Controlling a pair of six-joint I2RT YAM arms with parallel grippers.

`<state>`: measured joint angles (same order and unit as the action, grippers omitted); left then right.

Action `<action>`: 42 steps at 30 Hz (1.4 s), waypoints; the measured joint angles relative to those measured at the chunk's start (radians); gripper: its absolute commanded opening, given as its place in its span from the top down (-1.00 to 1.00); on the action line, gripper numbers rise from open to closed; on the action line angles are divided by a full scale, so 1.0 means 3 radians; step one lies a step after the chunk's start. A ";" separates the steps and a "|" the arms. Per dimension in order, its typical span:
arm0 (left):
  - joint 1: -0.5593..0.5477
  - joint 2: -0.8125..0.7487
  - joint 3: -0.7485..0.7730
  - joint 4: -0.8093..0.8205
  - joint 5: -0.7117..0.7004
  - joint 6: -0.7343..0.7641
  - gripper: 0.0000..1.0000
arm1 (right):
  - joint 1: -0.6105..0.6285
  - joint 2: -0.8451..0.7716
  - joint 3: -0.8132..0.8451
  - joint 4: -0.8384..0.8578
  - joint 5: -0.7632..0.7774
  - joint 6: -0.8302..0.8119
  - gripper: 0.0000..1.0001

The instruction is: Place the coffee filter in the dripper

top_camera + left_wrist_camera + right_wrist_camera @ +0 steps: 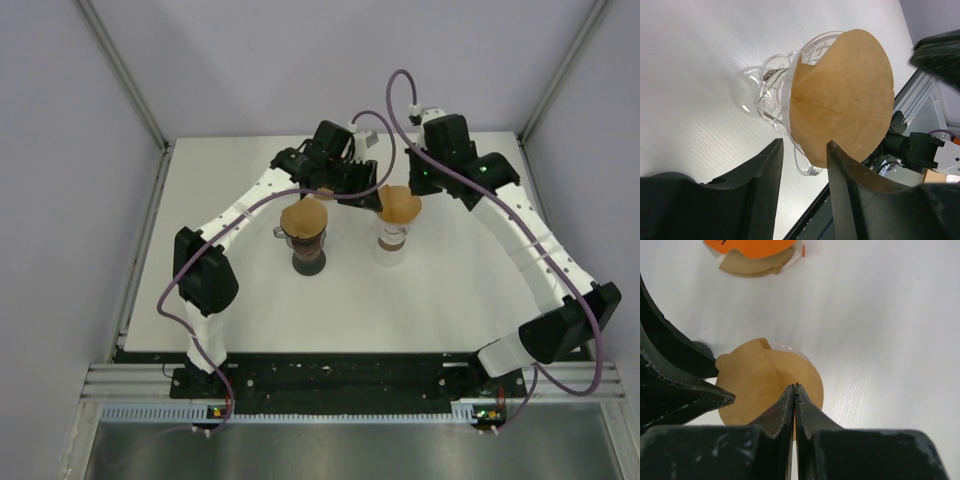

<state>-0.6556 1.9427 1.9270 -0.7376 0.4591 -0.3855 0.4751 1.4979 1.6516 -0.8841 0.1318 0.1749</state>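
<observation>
From above, a white matte tabletop (200, 300) is lying between plain grey walls (60, 200). The brown paper coffee filter (398, 203) — a cone — is sitting in the clear dripper (392, 240). At the left wrist, the left claw (805, 145) is standing apart, the filter's lower edge just beside one finger. At the right wrist, the right claw (794, 386) is pressing together above the filter — whether it is pinching the paper, I cannot tell.

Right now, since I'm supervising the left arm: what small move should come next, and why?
Probably draw the left tool straight back: its jaws stand apart and the coffee filter already sits in the glass dripper, and a tool this close could nudge it.
</observation>
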 measured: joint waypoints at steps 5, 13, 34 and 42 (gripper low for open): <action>0.0000 -0.0001 0.0006 -0.0011 -0.0022 0.0079 -0.06 | -0.0187 -0.0262 -0.0001 0.0006 0.0024 -0.0018 1.00; 0.0000 -0.0025 0.0210 -0.0153 -0.0111 0.0328 -0.35 | -0.0486 -0.0661 -0.0164 0.0249 0.0100 -0.0080 -0.35; 0.1793 -0.2593 -0.1827 0.0702 -0.1661 0.1109 -0.72 | -0.1443 -0.1509 -0.2342 0.1597 0.0323 -0.0084 -0.98; 0.2756 -0.2787 -0.3090 0.1165 -0.1448 0.1031 -0.72 | -0.1447 -0.1831 -0.3268 0.2322 0.0229 -0.0083 -0.98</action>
<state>0.1711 1.1065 1.0000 -0.3882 0.0246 -0.0761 0.0410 0.9485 0.6712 -0.1875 0.2005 0.1501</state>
